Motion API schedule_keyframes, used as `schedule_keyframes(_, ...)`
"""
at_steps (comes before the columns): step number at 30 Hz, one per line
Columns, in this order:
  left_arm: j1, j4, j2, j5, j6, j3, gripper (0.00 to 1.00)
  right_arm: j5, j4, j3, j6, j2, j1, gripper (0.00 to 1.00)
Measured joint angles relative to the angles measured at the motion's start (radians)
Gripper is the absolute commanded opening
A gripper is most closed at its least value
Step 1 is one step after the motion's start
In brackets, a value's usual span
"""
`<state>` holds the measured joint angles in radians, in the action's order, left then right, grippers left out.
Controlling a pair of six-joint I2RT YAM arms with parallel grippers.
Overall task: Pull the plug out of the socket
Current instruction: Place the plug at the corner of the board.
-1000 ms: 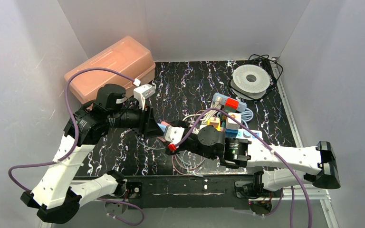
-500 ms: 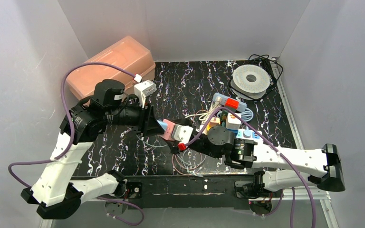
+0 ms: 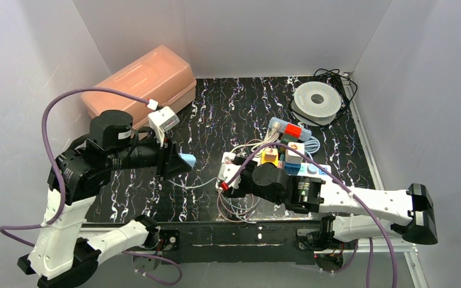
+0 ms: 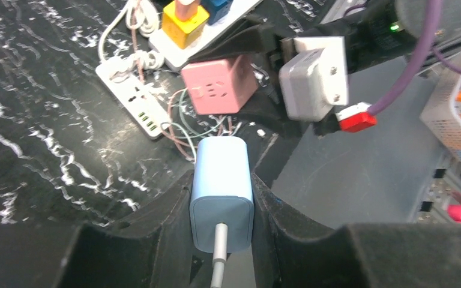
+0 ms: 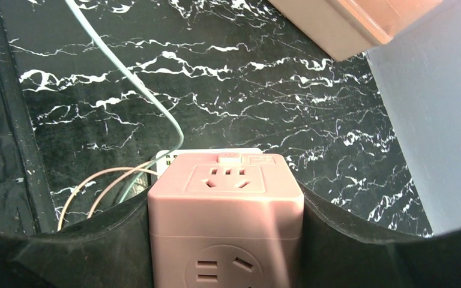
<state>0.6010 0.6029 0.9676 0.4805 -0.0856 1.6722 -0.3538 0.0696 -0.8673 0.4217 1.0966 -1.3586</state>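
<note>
My left gripper (image 3: 183,161) is shut on a light blue plug (image 3: 187,160) with a white cable out of its back, seen close in the left wrist view (image 4: 222,192). The plug is free of the socket, with a clear gap between them. My right gripper (image 5: 226,198) is shut on a pink cube socket (image 5: 226,216), whose faces show empty pin holes. The cube also shows in the left wrist view (image 4: 219,86), ahead of the plug. In the top view the right gripper (image 3: 227,174) sits mid-table and its wrist camera hides the cube.
A salmon plastic box (image 3: 141,81) stands at the back left. A white power strip (image 3: 315,170) with several coloured plugs lies right of centre. A white spool (image 3: 317,101) sits at the back right. Loose cables (image 3: 240,204) lie near the front edge.
My left gripper has drawn back to the left with the blue plug, which has come out of the pink socket. The right gripper has stayed near mid-table with the socket.
</note>
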Motion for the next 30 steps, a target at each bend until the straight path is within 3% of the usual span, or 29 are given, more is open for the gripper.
schedule_keyframes(4, 0.0, 0.048, 0.021, -0.099, 0.071, 0.052, 0.0, -0.042, 0.013, 0.009, -0.011, -0.038, 0.0, 0.01)
schedule_keyframes(14, 0.0, 0.008, -0.046, -0.499, 0.332, 0.067, 0.0, -0.137, 0.055, 0.011, -0.056, -0.18, 0.0, 0.01)
schedule_keyframes(19, 0.0, -0.019, -0.155, -0.713, 0.415, -0.061, 0.0, -0.151, 0.099, -0.021, -0.069, -0.179, 0.0, 0.01)
schedule_keyframes(25, -0.001, -0.121, -0.191, -0.918, 0.498, -0.234, 0.05, -0.095, 0.111, -0.173, -0.094, -0.056, 0.0, 0.01)
schedule_keyframes(30, -0.004, -0.167, -0.154, -0.955, 0.447, -0.283, 0.06, 0.034, 0.06, -0.311, -0.158, 0.132, 0.007, 0.01)
